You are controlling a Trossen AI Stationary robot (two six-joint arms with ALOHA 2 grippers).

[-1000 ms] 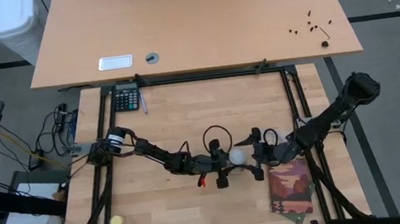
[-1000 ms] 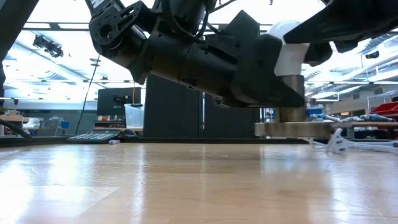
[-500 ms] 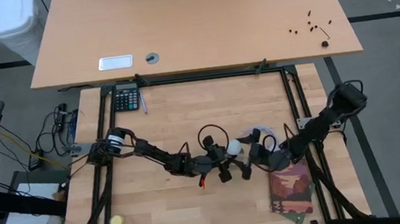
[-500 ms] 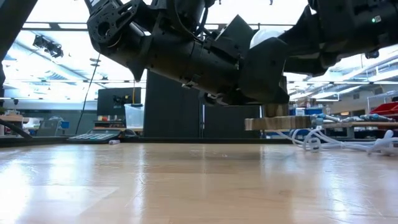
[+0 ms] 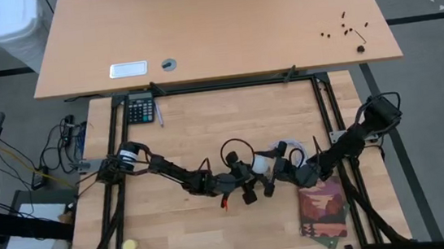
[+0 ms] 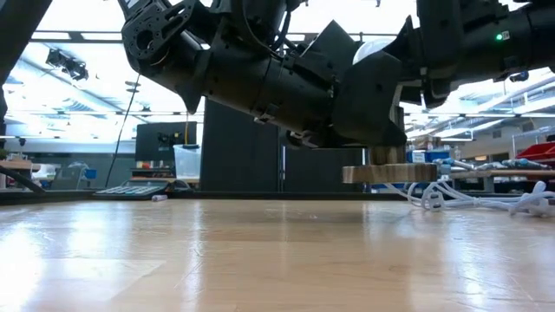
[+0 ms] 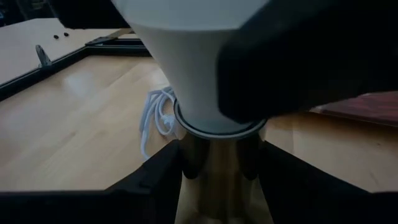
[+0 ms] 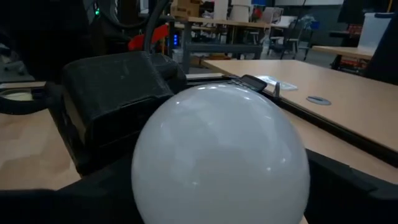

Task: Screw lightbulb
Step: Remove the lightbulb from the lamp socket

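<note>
Sitting upright near the middle of the table (image 5: 205, 118), the lightbulb (image 5: 261, 164) is showing its white frosted globe from above, with its grey screw base (image 7: 219, 152) entering the socket disc (image 6: 388, 173) below it.

- Left claw (image 5: 250, 189): reaching in from the left side, its dark fingers (image 7: 152, 174) are standing on either side of the metal neck under the bulb; the jaws are partly open around that neck, and whether they are pressing on it cannot be told.
- Right claw (image 5: 279, 168): coming in from the right, it is lying just beside the globe, which is filling the right wrist view; the jaws are standing wide about the globe, and a firm grip cannot be told.
- Socket disc: appearing raised a little off the table surface in the low view.
- White cable (image 6: 473, 198): lying in loops on the table beside the disc.
- Patterned booklet (image 5: 323, 211): lying flat near the right arm.
- Yellow ball (image 5: 128, 247): resting well apart, near the front left corner.
- Calculator (image 5: 141, 110): lying at the far left edge.
</note>
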